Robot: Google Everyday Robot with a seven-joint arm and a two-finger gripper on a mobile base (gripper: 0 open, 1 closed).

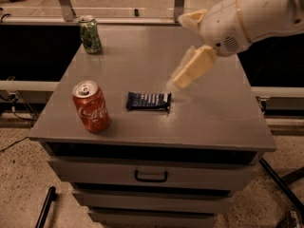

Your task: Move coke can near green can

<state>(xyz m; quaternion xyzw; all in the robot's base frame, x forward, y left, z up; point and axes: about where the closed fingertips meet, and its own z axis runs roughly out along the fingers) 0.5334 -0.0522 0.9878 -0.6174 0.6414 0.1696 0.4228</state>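
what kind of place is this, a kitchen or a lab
Likely a robot test lab or office area: a grey drawer cabinet serves as bench, the coke can, green can and snack bar look staged on it, and the gripper hovers above its top, right of the bar.

Grey table (213,118) carries coke can (90,106) front-left, green can (90,34) back-left, dark snack bar (148,100) centre. End effector (186,50) hovers above right-centre.

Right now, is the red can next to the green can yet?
Not yet. Nothing looks done: the red aluminium coke can stands at the grey table's front left, the green aluminium can at the back left. In hand: the cream gripper hovers right of the dark blue snack wrapper, holding nothing. Left: grasp, carry, set down.
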